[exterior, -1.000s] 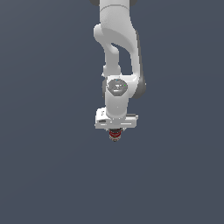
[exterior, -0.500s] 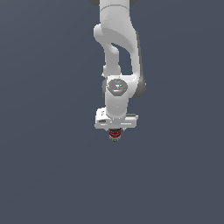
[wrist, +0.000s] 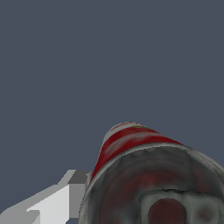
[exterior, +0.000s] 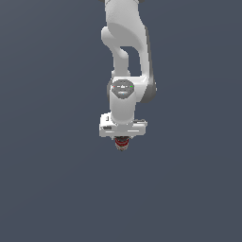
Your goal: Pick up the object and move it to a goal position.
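The object, a small tin can point(exterior: 122, 142) with a red-and-white label, pokes out just below the white hand of the arm in the exterior view. The gripper point(exterior: 122, 142) is shut on it, and its fingers are mostly hidden behind the hand and the can. In the wrist view the can point(wrist: 144, 179) fills the lower right of the frame close to the camera, its dark metallic lid facing the lens and the red-and-white side running away from it. One white fingertip point(wrist: 52, 203) shows beside the can. Nothing marks a goal position in either view.
The white arm point(exterior: 126, 56) reaches down from the top of the exterior view. Behind everything lies a plain dark blue-grey ground point(exterior: 47, 189).
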You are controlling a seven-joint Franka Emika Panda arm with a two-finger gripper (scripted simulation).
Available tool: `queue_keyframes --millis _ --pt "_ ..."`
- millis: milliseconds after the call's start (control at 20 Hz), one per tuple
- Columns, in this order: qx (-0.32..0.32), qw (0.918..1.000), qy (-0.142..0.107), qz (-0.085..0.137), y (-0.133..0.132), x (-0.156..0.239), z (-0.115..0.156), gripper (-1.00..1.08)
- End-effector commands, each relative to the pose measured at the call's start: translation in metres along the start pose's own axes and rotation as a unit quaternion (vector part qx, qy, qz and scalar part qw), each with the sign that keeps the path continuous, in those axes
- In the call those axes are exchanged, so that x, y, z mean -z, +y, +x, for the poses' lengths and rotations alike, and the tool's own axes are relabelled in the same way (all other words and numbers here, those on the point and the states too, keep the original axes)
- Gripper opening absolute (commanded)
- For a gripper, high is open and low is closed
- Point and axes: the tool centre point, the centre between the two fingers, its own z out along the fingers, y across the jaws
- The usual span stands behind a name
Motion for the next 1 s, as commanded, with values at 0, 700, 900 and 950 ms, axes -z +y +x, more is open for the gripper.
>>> queue_keyframes --millis 0,700,900,950 --pt "0.000 1.0000 0.003 0.000 0.008 0.017 0.002 -1.00" --pt "0.000 1.0000 0.003 0.001 0.080 0.154 0.003 -1.00" --pt "0.000 1.0000 0.003 0.001 0.103 0.196 0.004 -1.00" --pt "0.000 1.0000 0.003 0.001 0.108 0.207 0.005 -1.00"
